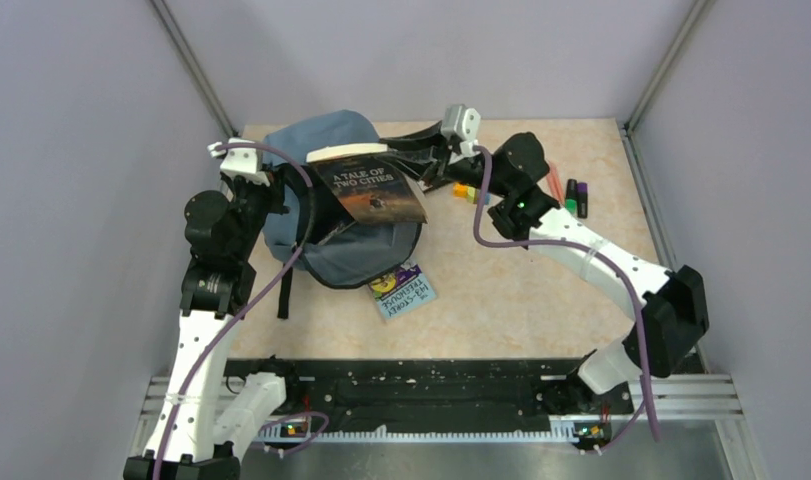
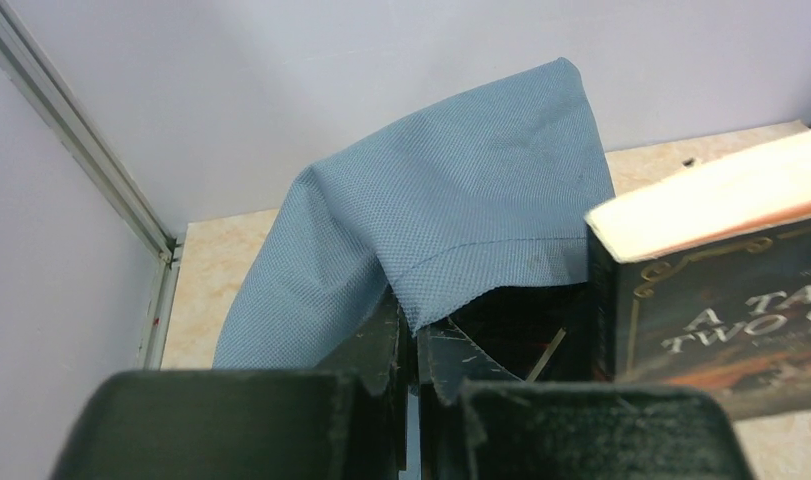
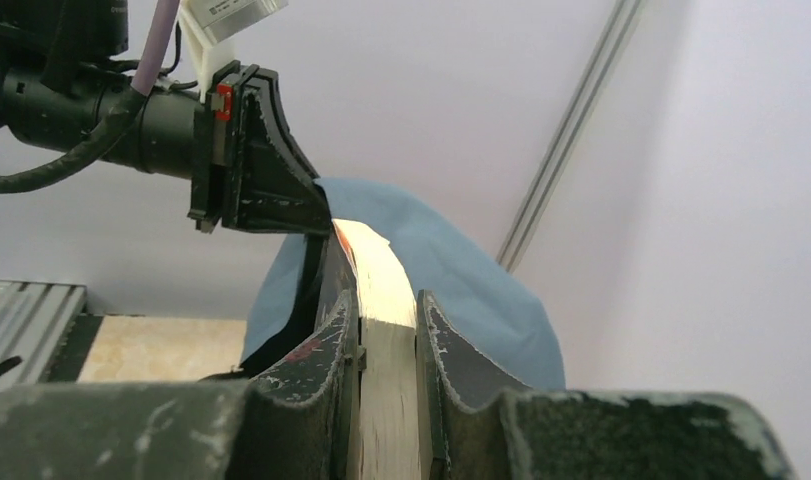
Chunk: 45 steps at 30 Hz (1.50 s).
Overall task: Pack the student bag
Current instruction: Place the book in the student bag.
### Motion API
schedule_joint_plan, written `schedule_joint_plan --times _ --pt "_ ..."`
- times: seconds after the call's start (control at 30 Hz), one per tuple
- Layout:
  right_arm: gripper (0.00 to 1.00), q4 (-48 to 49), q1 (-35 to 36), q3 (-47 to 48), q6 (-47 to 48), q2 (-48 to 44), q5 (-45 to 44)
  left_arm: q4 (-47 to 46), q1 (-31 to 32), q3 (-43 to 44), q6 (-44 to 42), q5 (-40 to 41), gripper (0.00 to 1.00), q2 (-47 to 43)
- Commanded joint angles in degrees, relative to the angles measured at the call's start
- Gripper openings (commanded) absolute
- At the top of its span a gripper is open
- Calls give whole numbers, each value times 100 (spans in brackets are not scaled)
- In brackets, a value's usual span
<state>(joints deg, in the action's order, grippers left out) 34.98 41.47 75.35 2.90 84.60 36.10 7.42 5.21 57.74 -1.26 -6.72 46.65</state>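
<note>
The dusty-blue student bag (image 1: 316, 138) lies at the back left of the table with its mouth held open. My left gripper (image 1: 286, 192) is shut on the edge of the bag's fabric flap (image 2: 461, 210) and lifts it; the jaws (image 2: 413, 335) pinch the hem. My right gripper (image 1: 418, 160) is shut on a dark book, "A Tale of Two Cities" (image 1: 373, 190), and holds it tilted over the bag's opening. In the right wrist view the fingers (image 3: 386, 320) clamp the book's pale page edge (image 3: 381, 270), with the bag (image 3: 461, 280) behind it. The book also shows in the left wrist view (image 2: 721, 300).
A second book with a purple and light-blue cover (image 1: 403, 290) lies on the table just in front of the bag. Highlighters (image 1: 573, 196) and small orange and yellow things (image 1: 466, 190) lie at the back right. Grey walls enclose the table.
</note>
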Motion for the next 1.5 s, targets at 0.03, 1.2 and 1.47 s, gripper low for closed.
schedule_joint_plan --times 0.03,1.2,1.47 --pt "0 1534 25 751 1034 280 413 -453 -29 36 102 -139 0 -14" --pt "9 -1420 1104 1307 4876 1879 -57 -461 -29 27 100 -159 0 105" --pt "72 -895 1116 971 4115 1806 -349 -459 -29 27 101 -163 0 129"
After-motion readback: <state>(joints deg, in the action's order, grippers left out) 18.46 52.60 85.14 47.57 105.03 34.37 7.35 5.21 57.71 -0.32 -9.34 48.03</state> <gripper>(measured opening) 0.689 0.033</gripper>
